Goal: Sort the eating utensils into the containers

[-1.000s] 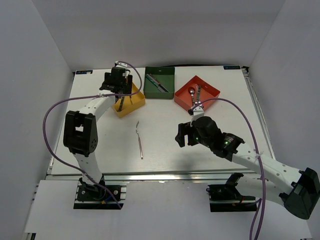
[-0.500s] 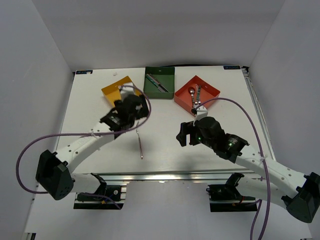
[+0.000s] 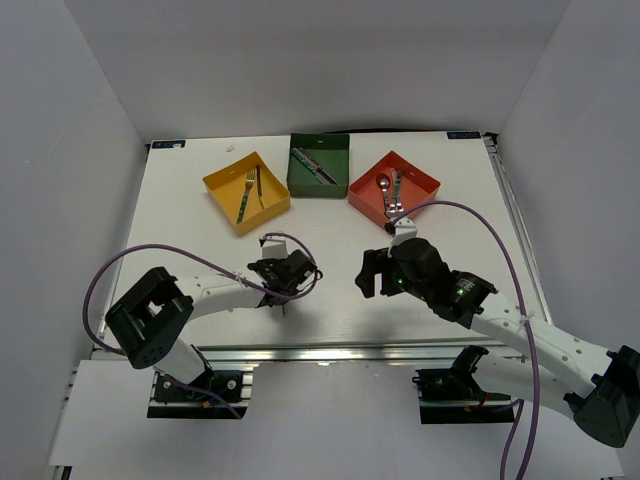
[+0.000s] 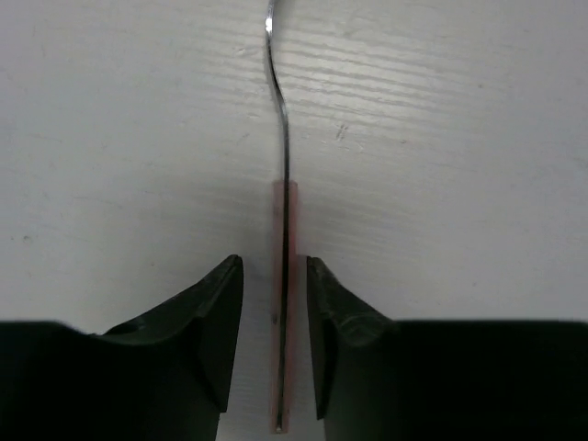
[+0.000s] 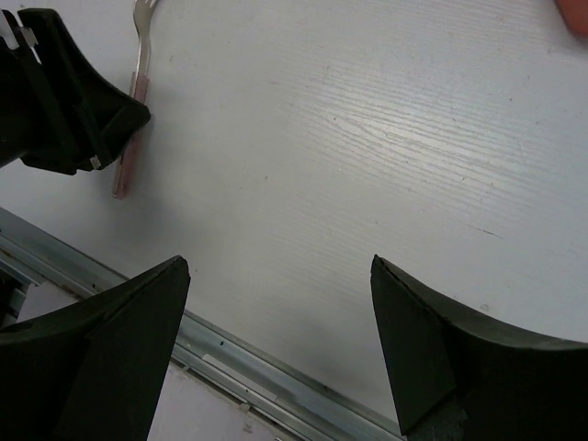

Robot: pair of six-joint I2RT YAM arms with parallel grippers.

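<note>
A pink-handled fork [image 4: 285, 303] lies flat on the white table, tines pointing away; it also shows in the right wrist view [image 5: 125, 165]. My left gripper [image 4: 274, 266] is lowered over it, one jaw on each side of the handle with a thin gap on both sides, so it is open and narrow. In the top view the left gripper [image 3: 285, 273] covers most of the fork. My right gripper [image 5: 280, 266] hovers wide open over bare table, right of the left one [image 3: 372, 272]. The yellow tray [image 3: 222, 190], dark green tray [image 3: 340, 160] and red-orange tray [image 3: 420, 185] each hold utensils.
The three trays stand in a row at the back of the table. A metal rail [image 5: 239, 367] runs along the table's near edge, just below the right gripper. White walls close in the table on three sides.
My left arm swung from the yellow tray down to the fork near the front middle, and its jaws narrowed around the handle. The right arm barely moved.
</note>
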